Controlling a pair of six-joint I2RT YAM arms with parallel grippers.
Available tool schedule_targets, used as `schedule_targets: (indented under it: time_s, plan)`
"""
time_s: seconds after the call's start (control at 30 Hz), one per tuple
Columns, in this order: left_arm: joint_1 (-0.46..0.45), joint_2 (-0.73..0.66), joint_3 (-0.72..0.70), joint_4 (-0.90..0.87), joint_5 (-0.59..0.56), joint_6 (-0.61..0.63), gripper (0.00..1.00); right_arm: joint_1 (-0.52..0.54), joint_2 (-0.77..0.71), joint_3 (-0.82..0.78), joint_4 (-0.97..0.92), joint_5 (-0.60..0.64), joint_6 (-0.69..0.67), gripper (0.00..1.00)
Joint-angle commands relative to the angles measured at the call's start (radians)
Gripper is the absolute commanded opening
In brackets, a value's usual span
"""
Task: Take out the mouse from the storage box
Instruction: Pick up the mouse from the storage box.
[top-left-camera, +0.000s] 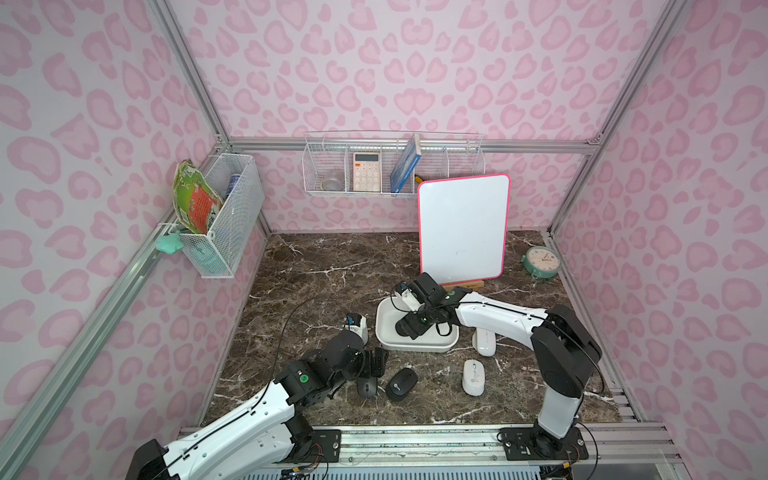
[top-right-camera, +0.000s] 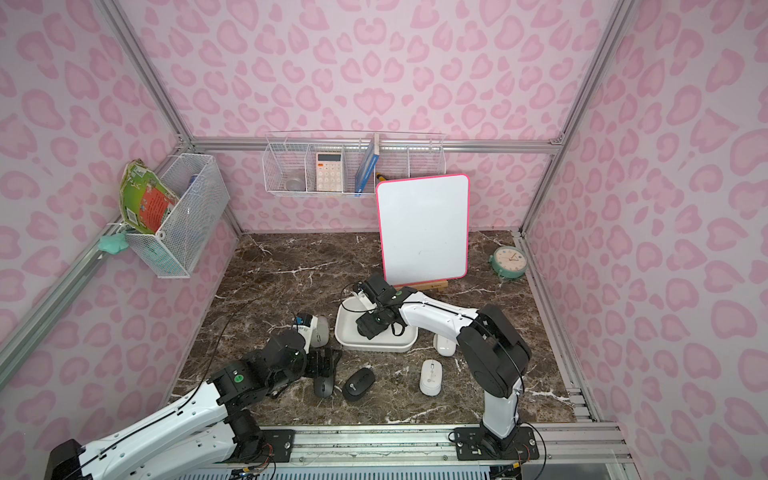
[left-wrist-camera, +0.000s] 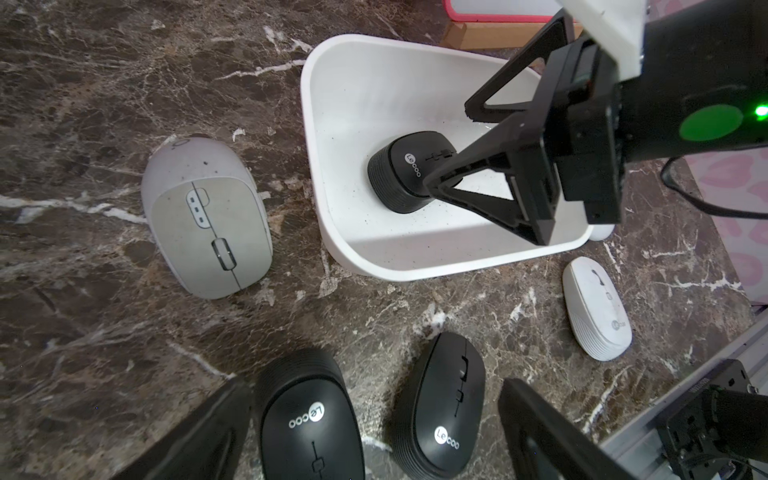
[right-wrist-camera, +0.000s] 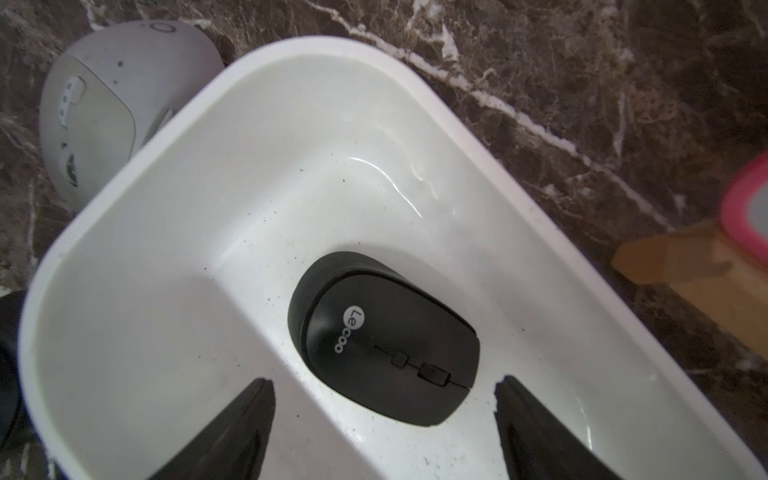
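Left claw (left-wrist-camera: 374, 384) spread above table (left-wrist-camera: 83, 332) | right claw (right-wrist-camera: 382, 386) spread, flanking mouse (right-wrist-camera: 386, 332) inside storage box (right-wrist-camera: 145, 232)

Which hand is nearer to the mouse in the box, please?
Right. The right hand straddles the mouse inside the box; the left hand hovers outside, over the table.

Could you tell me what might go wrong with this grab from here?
The open right end effector straddles only the wheel end of the rounded black mouse, so it may squirt out on closing. The storage box could shift and bump the grey mouse beside it.
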Motion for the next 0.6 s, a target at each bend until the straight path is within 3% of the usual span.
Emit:
schedule_targets:
  time_s: [0.0, 0.4, 0.57]
  plan:
    - [0.001, 0.006, 0.008, 0.007, -0.014, -0.001, 0.97, 0.006, 0.002, -0.003, 0.009, 0.018, -0.085, 0.87]
    - [0.002, 0.026, -0.002, 0.014, -0.014, -0.007, 0.98, 0.002, 0.070, 0.025, 0.058, -0.018, -0.200, 0.92]
    - [0.002, 0.019, -0.007, 0.010, -0.022, -0.012, 0.98, -0.016, 0.119, 0.043, 0.065, -0.053, -0.215, 0.89]
